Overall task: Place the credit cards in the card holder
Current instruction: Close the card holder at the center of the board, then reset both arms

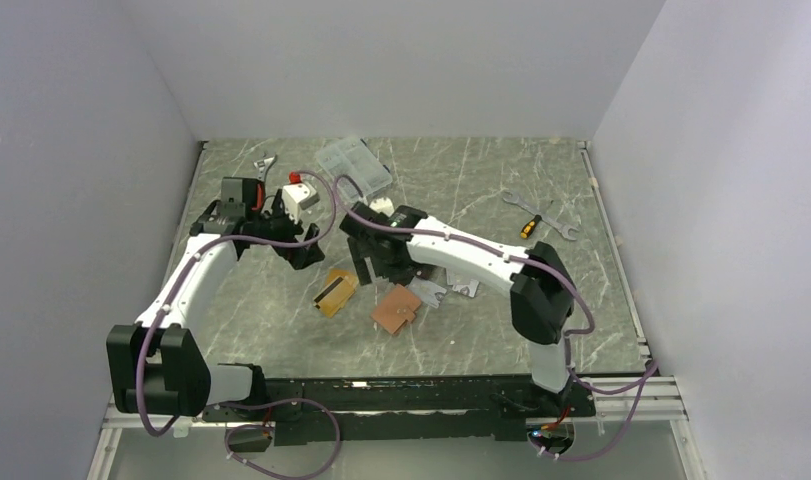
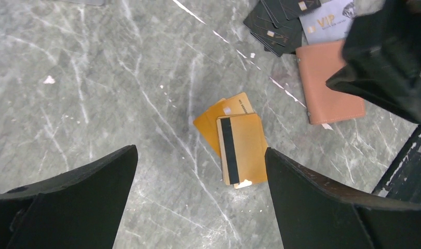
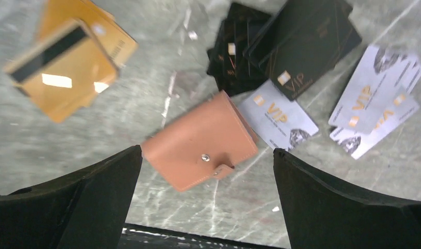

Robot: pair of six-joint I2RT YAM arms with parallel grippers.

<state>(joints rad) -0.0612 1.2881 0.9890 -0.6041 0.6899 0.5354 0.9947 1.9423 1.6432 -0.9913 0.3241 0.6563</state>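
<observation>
Both sets of fingers are spread wide and empty. The right gripper (image 3: 207,152) hangs over the card holder (image 3: 200,148), which is folded shut but unsnapped. The left gripper (image 2: 200,151) hangs over the orange-gold cards (image 2: 239,142) beside the holder. Silver VIP cards (image 3: 374,104) and black cards (image 3: 296,41) lie fanned against the holder's far side. No card looks to be inside yet, so the whole task is left.

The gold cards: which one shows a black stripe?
The top gold card, which lies over the others. It has a black stripe along one side. The lower gold card shows no stripe, only a small pale chip.
</observation>
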